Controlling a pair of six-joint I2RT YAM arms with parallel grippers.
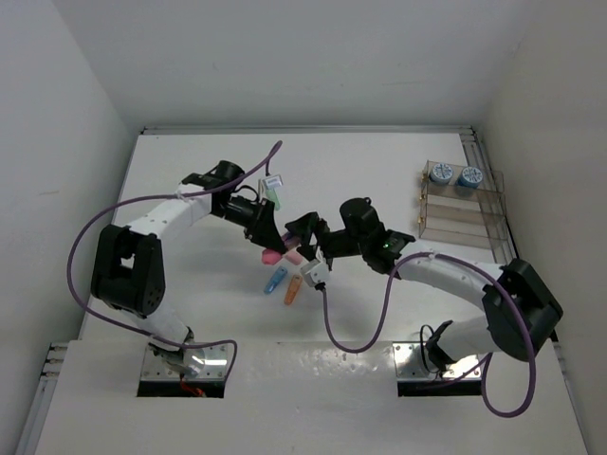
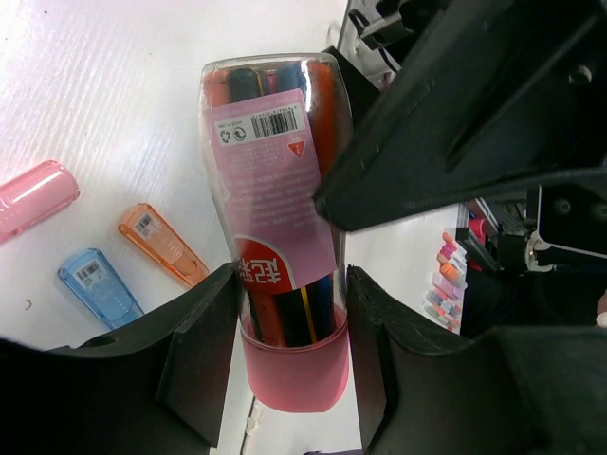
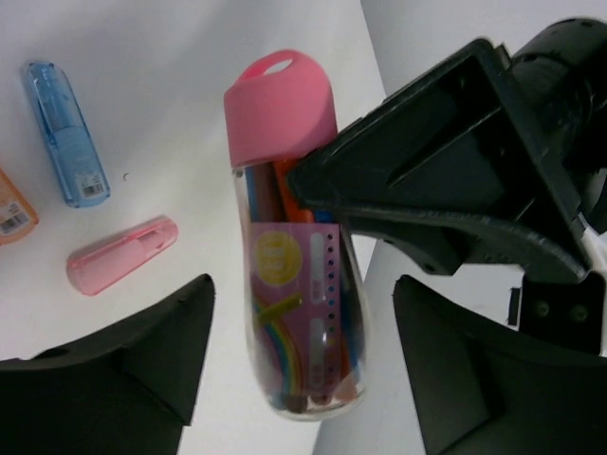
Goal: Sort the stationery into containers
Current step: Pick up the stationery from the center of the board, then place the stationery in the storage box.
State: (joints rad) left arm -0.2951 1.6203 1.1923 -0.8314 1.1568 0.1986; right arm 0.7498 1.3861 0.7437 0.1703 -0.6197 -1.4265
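Note:
A clear tube of markers (image 2: 275, 218) with a pink cap (image 3: 280, 95) hangs over the table between both arms. My left gripper (image 2: 289, 303) is shut on it just above the cap. My right gripper (image 3: 303, 322) stands open around the tube's rounded clear end, with a gap on each side. Pink (image 3: 123, 254), blue (image 3: 64, 133) and orange (image 2: 161, 244) capsules lie on the table below. In the top view both grippers meet at mid-table (image 1: 294, 237) and largely hide the tube. The clear container (image 1: 460, 216) at the right holds two blue-and-white rolls (image 1: 440, 173).
A green capsule lies just behind the left gripper. White walls close in the table on the left, back and right. Purple cables loop off both arms.

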